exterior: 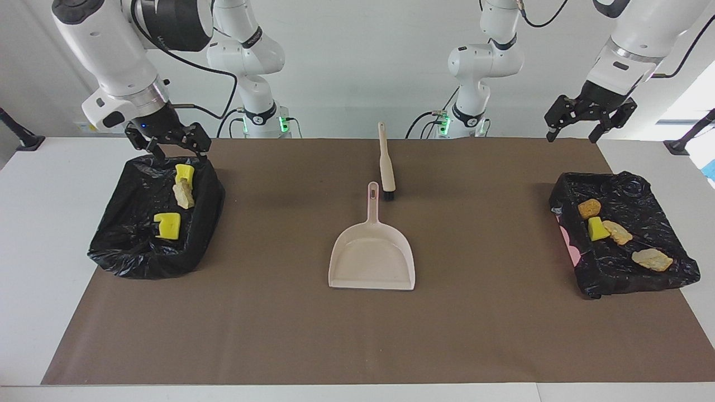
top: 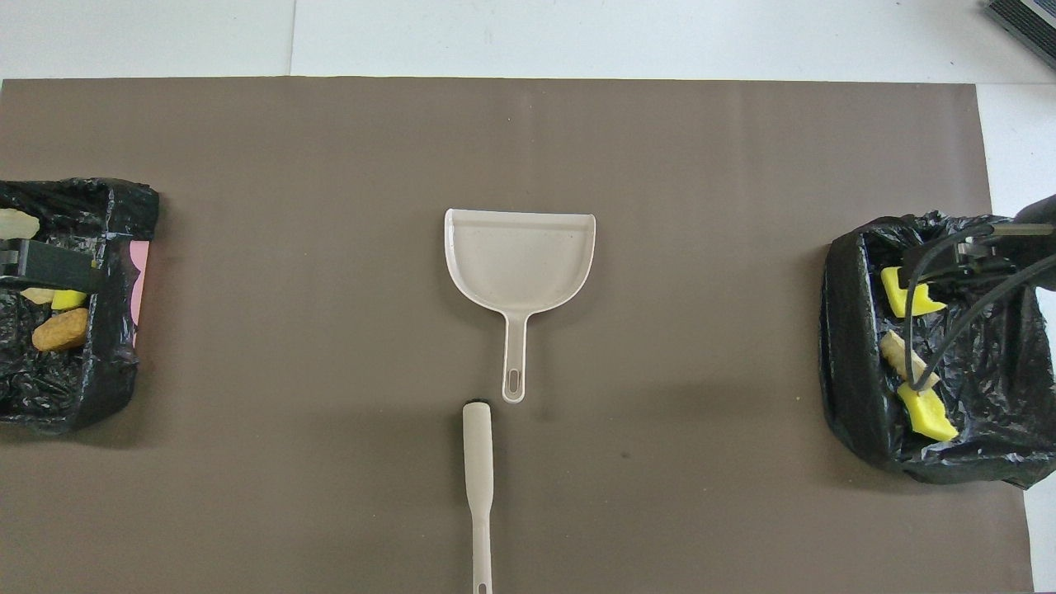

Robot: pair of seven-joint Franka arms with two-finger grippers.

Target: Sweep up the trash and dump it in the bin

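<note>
The trash lies in two black-bagged bins. The bin [exterior: 128, 254] at the right arm's end holds two yellow sponge chunks [exterior: 167, 225] and a tan lump [exterior: 184, 195]. The bin [exterior: 642, 279] at the left arm's end holds an orange lump [exterior: 589, 208], a yellow chunk [exterior: 596, 229] and two tan lumps [exterior: 652, 259]. The beige dustpan [exterior: 371, 259] lies empty mid-mat, with the beige brush [exterior: 386, 162] just nearer the robots. My right gripper [exterior: 181, 152] is open and empty high over its bin. My left gripper [exterior: 572, 135] hangs open and empty, high over its bin.
A brown mat [exterior: 503, 335] covers the table between the bins. In the overhead view the dustpan [top: 518, 264] and brush [top: 478, 487] lie in line at the middle, and the bins [top: 107, 363] [top: 850, 330] stand at the mat's two ends.
</note>
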